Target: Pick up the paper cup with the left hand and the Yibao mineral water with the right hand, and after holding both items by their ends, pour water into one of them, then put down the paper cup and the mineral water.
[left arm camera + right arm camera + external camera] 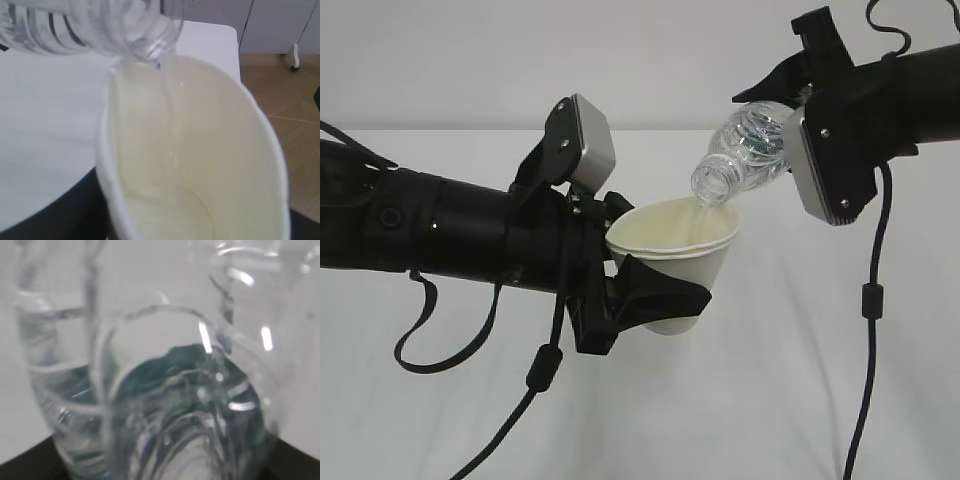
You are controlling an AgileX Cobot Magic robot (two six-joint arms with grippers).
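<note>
Left claw: clamped around the lower body of the paper cup, black fingers hugging its sides, arm reaching in from the left of the frame.
Paper cup: mid-frame in the exterior view, held up off the counter, tipped slightly with its mouth facing upper left; cream inside on show, rim squeezed a little out of round.
Right claw: upper right of the frame, gripping the rear end of the Yibao mineral water; fingers mostly hidden behind the grey wrist camera.
Yibao mineral water: tilted neck-down toward lower left, open mouth just above the cup's far rim; it fills the right wrist view, green label showing through the clear plastic.
Water: a thin stream runs from the bottle mouth down the cup's inner wall, and a shallow pool sits at the bottom.
Counter: white, plain, below both arms.
In the way: a black cable dangles from the right arm, down the right side; another loops under the left arm at lower left.
Background: brown floor beyond the counter edge in the left wrist view.
</note>
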